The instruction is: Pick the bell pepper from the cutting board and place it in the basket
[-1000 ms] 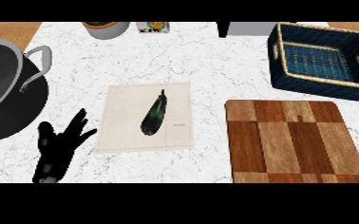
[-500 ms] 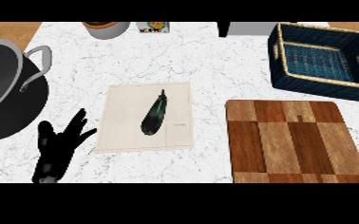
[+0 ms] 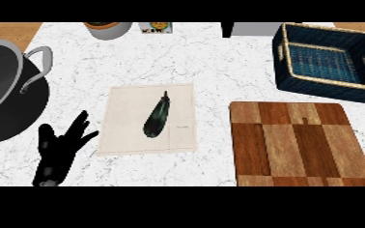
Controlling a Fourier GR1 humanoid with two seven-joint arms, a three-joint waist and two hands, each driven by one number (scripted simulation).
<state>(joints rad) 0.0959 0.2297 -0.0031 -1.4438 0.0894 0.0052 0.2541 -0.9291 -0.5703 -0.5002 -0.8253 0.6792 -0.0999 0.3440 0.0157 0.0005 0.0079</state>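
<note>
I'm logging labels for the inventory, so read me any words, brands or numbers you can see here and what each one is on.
Small yellow-and-white package at the counter's far edge: dark print, too blurred to read.
Pale placemat under the dark vegetable: a faint mark near its right edge, too small to read.
Nothing else carries text.

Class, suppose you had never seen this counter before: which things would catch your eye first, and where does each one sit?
First, the dark green vegetable, long and slim, lying on a pale placemat at the centre of the white counter. Next, the dark blue basket at the upper right, above a brown chequered wooden board. At lower left the black left hand rests open, fingers up, beside a big dark pot.
</note>
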